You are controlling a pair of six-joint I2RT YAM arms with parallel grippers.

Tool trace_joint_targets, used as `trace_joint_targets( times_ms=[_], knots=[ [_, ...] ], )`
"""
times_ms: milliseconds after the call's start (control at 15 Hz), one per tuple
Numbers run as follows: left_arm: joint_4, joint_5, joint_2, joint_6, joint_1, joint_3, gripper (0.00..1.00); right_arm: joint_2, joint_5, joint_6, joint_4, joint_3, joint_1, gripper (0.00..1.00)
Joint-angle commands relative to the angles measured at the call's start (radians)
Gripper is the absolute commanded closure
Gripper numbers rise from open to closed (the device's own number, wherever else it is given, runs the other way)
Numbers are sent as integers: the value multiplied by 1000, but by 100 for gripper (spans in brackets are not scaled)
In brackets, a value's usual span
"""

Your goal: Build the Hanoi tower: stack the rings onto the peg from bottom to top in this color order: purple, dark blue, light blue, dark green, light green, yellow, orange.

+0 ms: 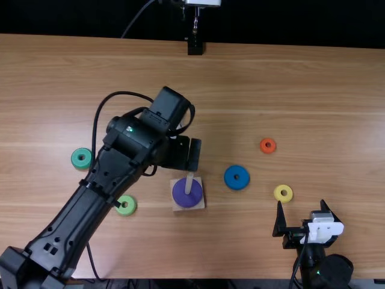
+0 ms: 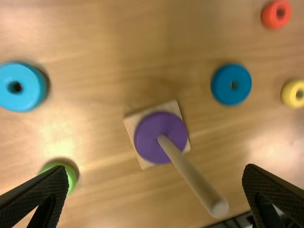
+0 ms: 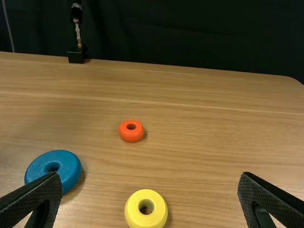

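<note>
With left claw (image 2: 155, 172) and right claw (image 3: 148, 176) both spread wide and empty, we'd pinch the dark blue ring (image 1: 228, 178), flat on the counter (image 1: 313, 84) near the purple ring (image 1: 182, 197), across its outer rim, expecting it light, stiff and slightly slippery.

Sq. pale wood base (image 1: 175, 205) sits flat on the counter w/ a plain round peg (image 1: 189, 179) upright from its ctr., & the wide purple ring (image 1: 182, 193) lies flat on it w/ the peg thru its hole. The other rings lie flat on the counter: dk. blue ring (image 1: 230, 177) near the base on its R, yellow ring (image 1: 278, 192) farther R, small orange ring (image 1: 263, 145) beyond yellow, lt. green ring (image 1: 122, 210) L of the base, dk. green ring (image 1: 75, 158) farther L, & lt. blue ring (image 2: 28, 97) well apart from the base, beyond lt. green.
</note>
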Motion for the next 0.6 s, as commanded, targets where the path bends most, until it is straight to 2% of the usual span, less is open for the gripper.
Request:
trace_joint_targets(
  times_ms=[0,67,267,333,533],
  knots=[
    [7,6,-36,0,42,38,0,-13,2,8,-70,-63,-8,0],
    [9,6,-37,22,71,36,0,-13,2,8,-70,-63,-8,0],
    [9,6,-59,201,138,33,0,-13,2,8,-72,-63,-8,0],
    [9,6,-63,235,168,28,0,-13,2,8,-70,-63,-8,0],
    [11,6,-102,263,238,5,0,-13,2,8,-72,-65,-8,0]
  ],
)
